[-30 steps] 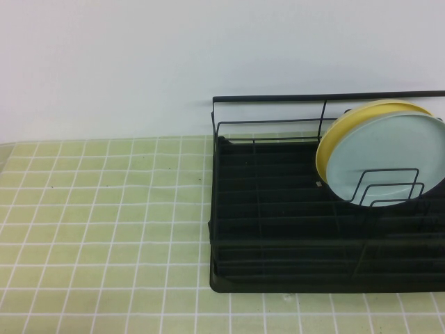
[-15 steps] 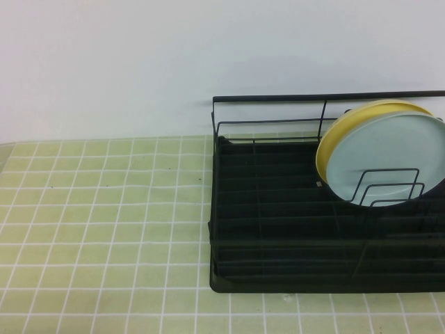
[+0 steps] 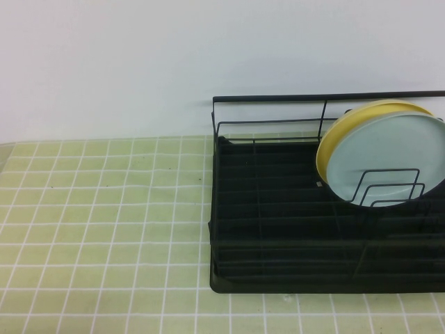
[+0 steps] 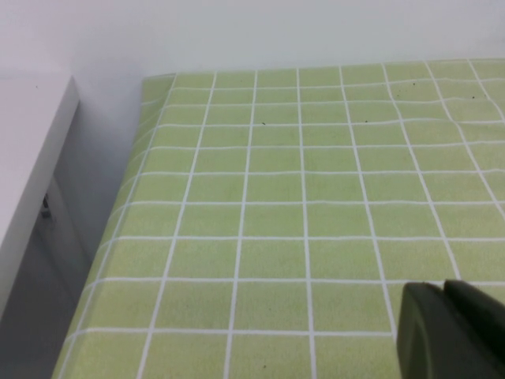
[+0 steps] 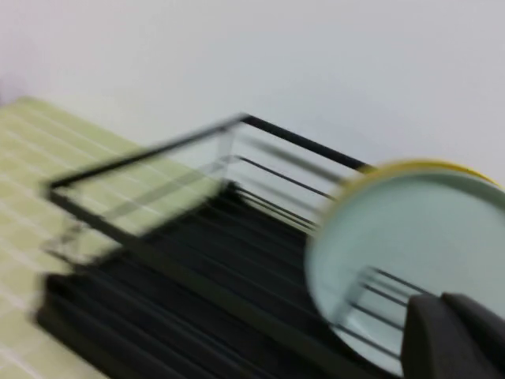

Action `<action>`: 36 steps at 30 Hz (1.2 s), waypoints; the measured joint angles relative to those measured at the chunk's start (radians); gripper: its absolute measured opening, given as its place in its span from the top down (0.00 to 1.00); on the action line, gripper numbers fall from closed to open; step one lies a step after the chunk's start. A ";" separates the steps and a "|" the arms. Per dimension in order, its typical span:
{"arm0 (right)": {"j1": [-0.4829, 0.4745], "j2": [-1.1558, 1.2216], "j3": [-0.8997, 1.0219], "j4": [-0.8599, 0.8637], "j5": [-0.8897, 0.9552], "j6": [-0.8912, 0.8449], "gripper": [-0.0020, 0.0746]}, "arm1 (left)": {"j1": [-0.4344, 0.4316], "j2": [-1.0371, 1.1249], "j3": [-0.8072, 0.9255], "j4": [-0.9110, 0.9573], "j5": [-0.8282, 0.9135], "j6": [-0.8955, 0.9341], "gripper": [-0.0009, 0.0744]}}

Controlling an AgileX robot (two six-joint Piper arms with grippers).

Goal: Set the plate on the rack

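Plate (image 3: 386, 156) on edge in the right rear part of the rack (image 3: 264, 223), pale face turned to the rack's front, a yellow plate behind it, toward the rack's back rail. Sits behind the rack's wire dividers (image 3: 389, 186), which cross its lower half. Touches no gripper. Looks, by this, like the placing step already done: plate seated, nothing left to carry.

Right gripper (image 5: 458, 335) off the rack, apart from the plate, looking across the rack's near corner toward the plate's face; jaws together, clamped on nothing. Left gripper (image 4: 454, 332) well away from the rack, above the green tiled cloth (image 3: 104, 229) on the rack's left side, with no rack in its wrist view; jaws together too, empty. Neither arm visible from the high camera.

Next, probably: nothing beyond keeping both arms clear of the rack. Calls for care only near the plate's rim, since a nudge could tip it off the dividers.
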 joint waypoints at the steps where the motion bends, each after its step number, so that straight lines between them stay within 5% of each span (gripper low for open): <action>1: -0.006 -0.007 0.004 -0.028 -0.023 0.018 0.98 | 0.000 0.000 0.000 0.000 0.000 0.000 0.99; 7: -0.121 -0.150 0.034 -0.381 -0.035 0.466 0.98 | 0.000 0.000 0.000 0.000 0.000 0.000 0.99; 12: -0.137 -0.223 0.038 -0.944 0.047 1.067 0.98 | 0.000 0.000 0.000 0.000 0.000 0.000 0.99; 16: -0.137 -0.280 0.107 -1.234 0.029 1.426 0.98 | 0.000 0.000 0.000 0.000 0.000 0.000 0.99; 20: -0.137 -0.357 0.219 -1.316 -0.088 1.556 0.98 | 0.000 0.000 0.000 0.000 0.000 0.000 0.99; 24: -0.139 -0.370 0.215 -1.431 0.017 1.606 0.98 | 0.000 0.000 0.000 0.000 0.002 0.000 0.99; 36: -0.124 -0.374 0.215 -1.453 0.023 1.621 0.98 | 0.000 0.000 0.000 0.000 0.002 0.000 0.99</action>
